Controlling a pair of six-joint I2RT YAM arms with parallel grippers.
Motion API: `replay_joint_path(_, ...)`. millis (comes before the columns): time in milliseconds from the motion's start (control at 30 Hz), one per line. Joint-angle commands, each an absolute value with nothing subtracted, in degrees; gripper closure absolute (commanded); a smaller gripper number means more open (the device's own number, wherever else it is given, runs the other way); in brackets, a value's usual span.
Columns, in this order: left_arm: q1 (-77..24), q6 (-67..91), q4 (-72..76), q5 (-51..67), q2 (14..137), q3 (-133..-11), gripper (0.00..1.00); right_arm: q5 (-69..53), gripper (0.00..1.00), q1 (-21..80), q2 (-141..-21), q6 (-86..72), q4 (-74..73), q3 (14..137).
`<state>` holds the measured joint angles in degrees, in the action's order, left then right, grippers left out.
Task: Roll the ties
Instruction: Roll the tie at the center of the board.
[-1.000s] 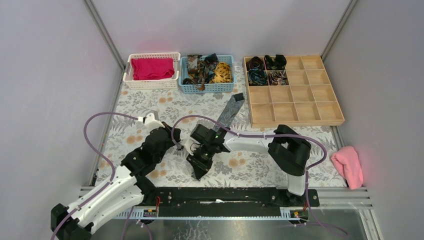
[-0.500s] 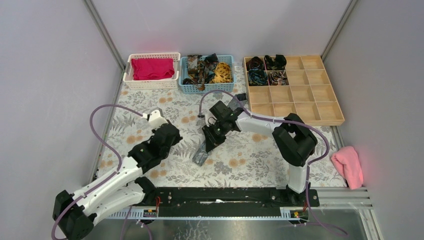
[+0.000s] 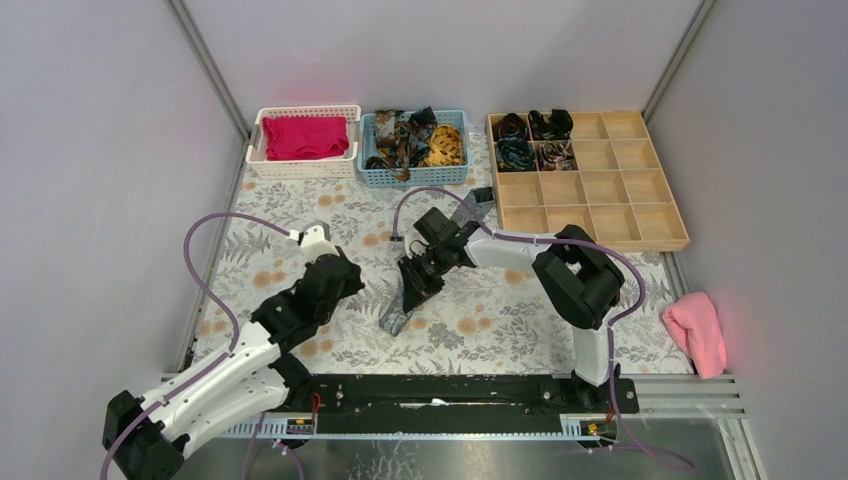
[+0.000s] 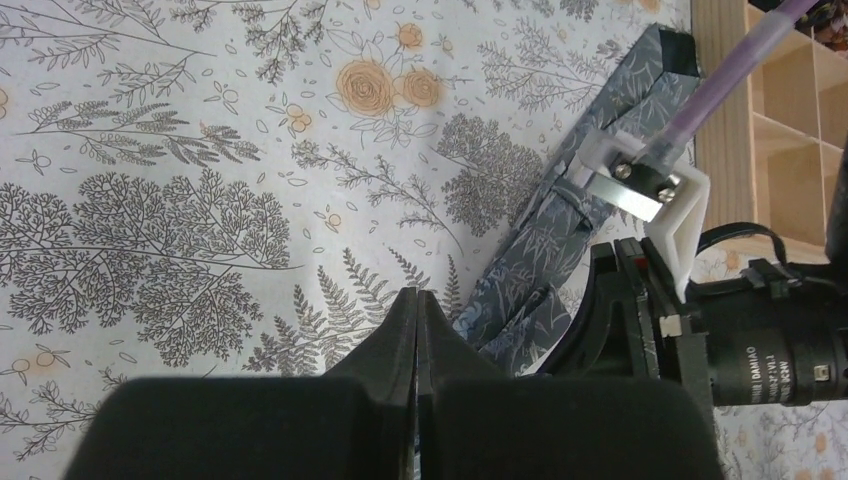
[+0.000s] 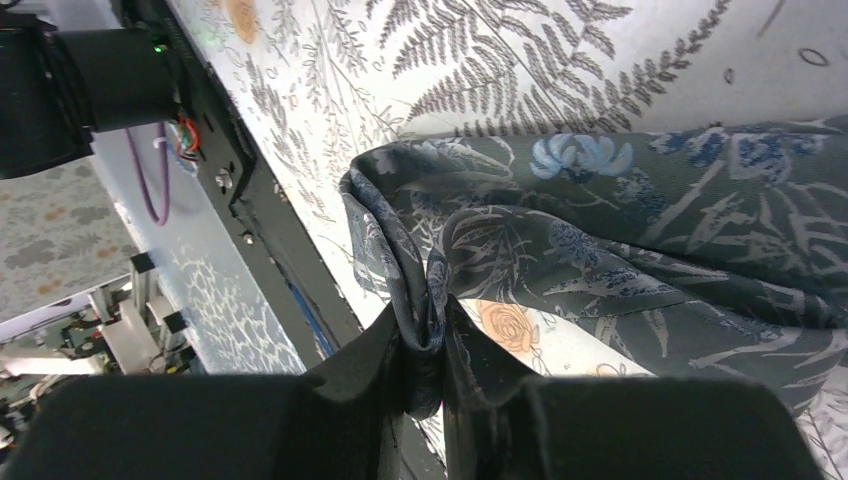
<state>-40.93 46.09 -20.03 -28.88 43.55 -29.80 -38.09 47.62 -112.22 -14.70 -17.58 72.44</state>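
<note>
A dark grey patterned tie [image 3: 398,312] lies slanted across the middle of the floral mat, its far end [image 3: 478,203] near the wooden tray. My right gripper [image 3: 412,283] is shut on a bunched fold of this tie; the right wrist view shows the fabric [image 5: 650,220] pinched between the fingertips [image 5: 428,335]. My left gripper [image 3: 352,282] is shut and empty just left of the tie. In the left wrist view its tips [image 4: 417,302] meet over the mat, beside the tie [image 4: 560,235]. More ties [image 3: 415,140] fill the blue basket, and coiled ties [image 3: 530,140] sit in the tray's compartments.
A white basket [image 3: 256,150] holding a magenta cloth stands at the back left, next to the blue basket [image 3: 416,179]. The wooden compartment tray [image 3: 600,195] is at the back right. A pink cloth [image 3: 697,332] lies at the right edge. A black rail [image 3: 450,390] runs along the front.
My right gripper has carried the tie's near part away from the front rail toward the middle, bunching the strip shorter. My left gripper has stayed almost in place.
</note>
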Motion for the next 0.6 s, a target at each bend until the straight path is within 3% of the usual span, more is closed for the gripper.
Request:
replay_joint_path(0, -41.11, 44.33, -16.97, -27.63, 41.41, -27.84, 1.0, -45.01, 0.79, 47.21, -110.33, -17.84, -11.87, 71.49)
replay_joint_path(200, -41.11, 47.88, -21.52, -30.12, 37.93, -27.38, 1.0, -49.57, 0.78, 47.76, -108.86, -19.21, -10.74, 71.03)
replay_joint_path(567, -41.16, 46.04, -24.25, -24.37, 28.09, -27.57, 1.0, -56.7, 0.77, 51.01, -112.37, -23.58, -5.51, 73.32)
